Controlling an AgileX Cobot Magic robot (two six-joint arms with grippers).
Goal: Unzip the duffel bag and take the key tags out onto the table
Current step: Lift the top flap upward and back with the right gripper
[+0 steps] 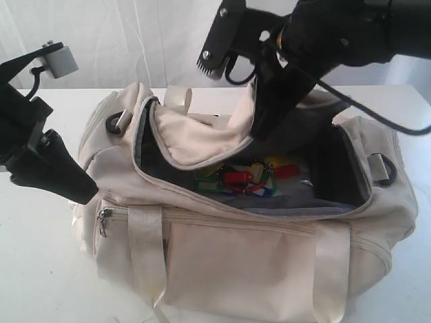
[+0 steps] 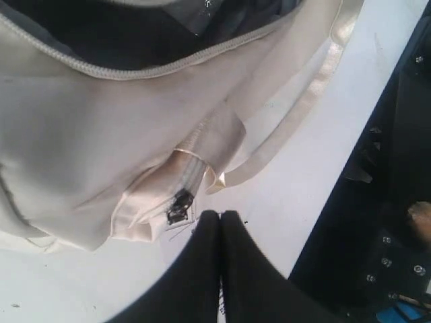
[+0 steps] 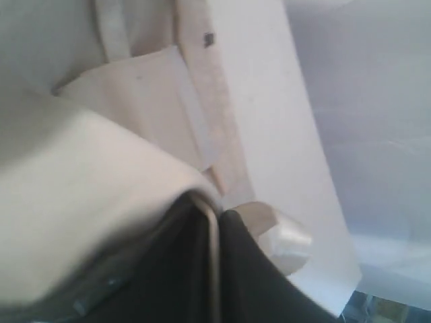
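one bag (image 1: 236,262), unzipped on the tabletop (image 1: 40,289), key tags (image 1: 246,178) inside; my right claw (image 1: 266,134) pinches its flap (image 1: 202,141), my left claw (image 2: 220,217) closed, empty, beside its end.

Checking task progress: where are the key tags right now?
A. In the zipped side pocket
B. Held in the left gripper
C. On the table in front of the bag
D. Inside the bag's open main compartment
D: the key tags lie inside the unzipped main opening of the duffel bag.

duffel bag (image 1: 236,262) on white table (image 1: 40,282)
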